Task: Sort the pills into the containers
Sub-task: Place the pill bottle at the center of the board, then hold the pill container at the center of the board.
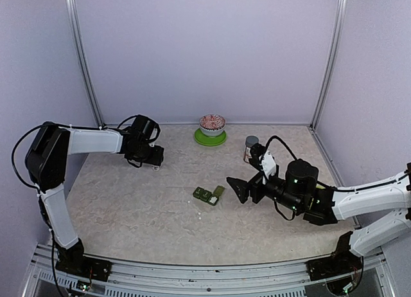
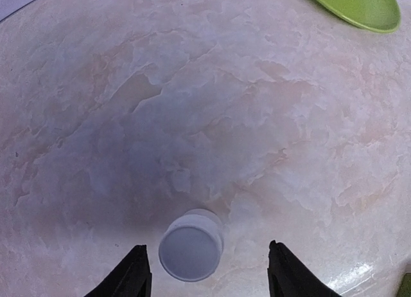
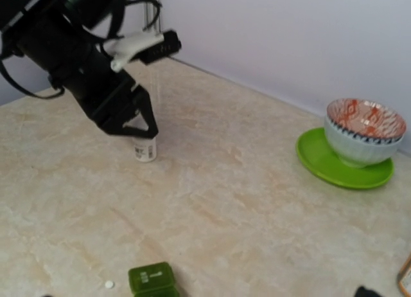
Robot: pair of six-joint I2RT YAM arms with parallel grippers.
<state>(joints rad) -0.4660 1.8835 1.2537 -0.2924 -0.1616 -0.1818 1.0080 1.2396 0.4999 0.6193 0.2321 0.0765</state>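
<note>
Marbled tabletop, lavender walls. Dark green pill container lies mid-table, one lid looks flipped up. We spot a few loose white pills just beside it. Right gripper hovers near the strip, fingers spread and empty, likely lined up to work there. Far left, left gripper straddles an upright small white bottle, fingers apart, not touching it. Bottle parked clear, we judge.

Top view high over whole table, left wrist close above it, right wrist low, both sharing green plate.
</note>
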